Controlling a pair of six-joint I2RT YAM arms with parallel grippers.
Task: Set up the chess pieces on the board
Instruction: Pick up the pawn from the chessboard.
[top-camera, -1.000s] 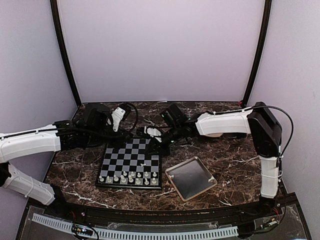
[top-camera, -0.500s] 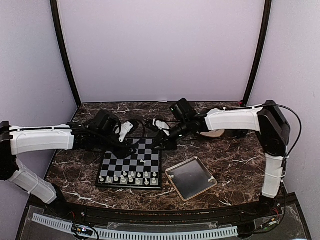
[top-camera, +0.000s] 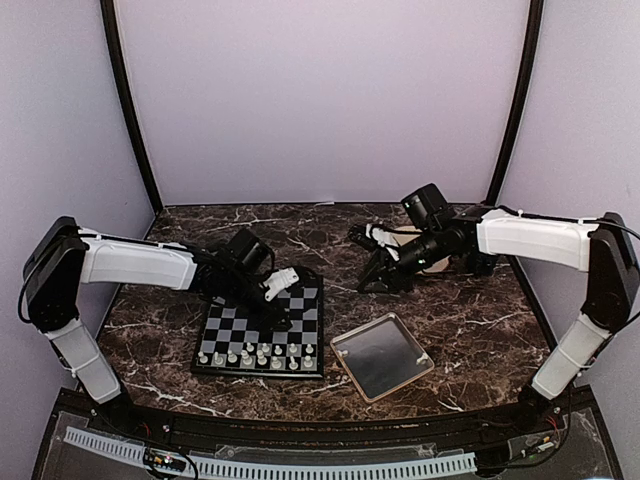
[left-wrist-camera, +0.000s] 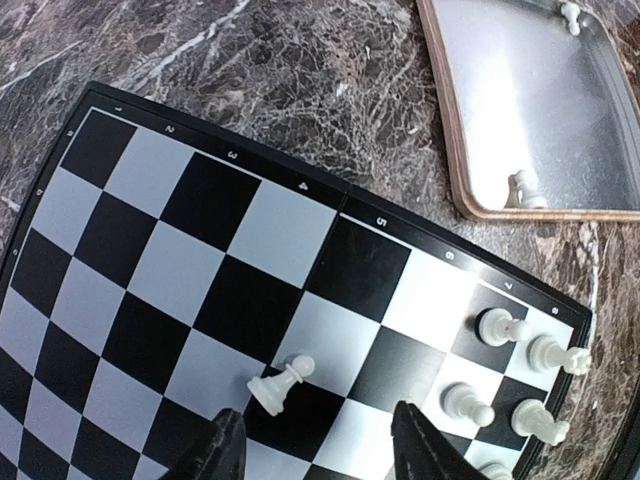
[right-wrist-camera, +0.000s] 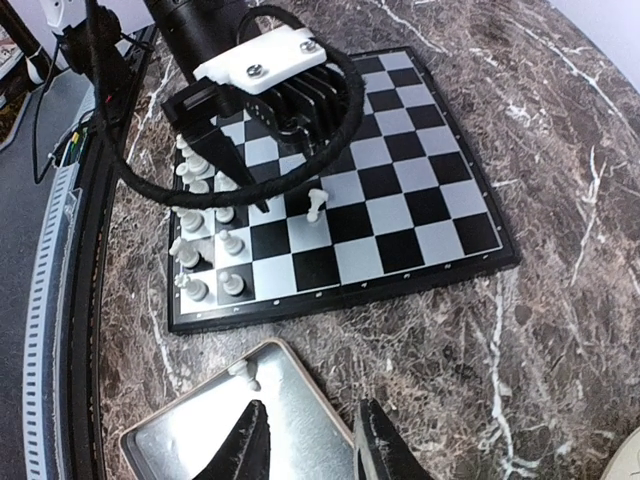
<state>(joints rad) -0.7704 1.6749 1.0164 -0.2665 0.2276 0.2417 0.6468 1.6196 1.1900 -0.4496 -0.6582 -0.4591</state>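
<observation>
- Pieces (top-camera: 255, 355) mostly in two rows along near edge of board (top-camera: 235, 325); lone pawn (left-wrist-camera: 281, 381) mid-board; two more in tray (top-camera: 385, 360).
- Since a second ago: left hand (left-wrist-camera: 320, 450) moved in over board, open and empty, pawn just ahead of fingertips; right hand (right-wrist-camera: 310, 445) pulled back rightward, part-open, empty.
- Piece types too small to tell from above.

We find bare squares across the middle and far rows of the black-and-grey checkered chessboard (top-camera: 225, 325), save one small cream pawn (left-wrist-camera: 281, 382) just ahead of the left gripper (left-wrist-camera: 318, 450). Cream chess pieces (top-camera: 255, 355) crowd its near rows; a square metal tray (top-camera: 353, 373) flanks its right edge.
</observation>
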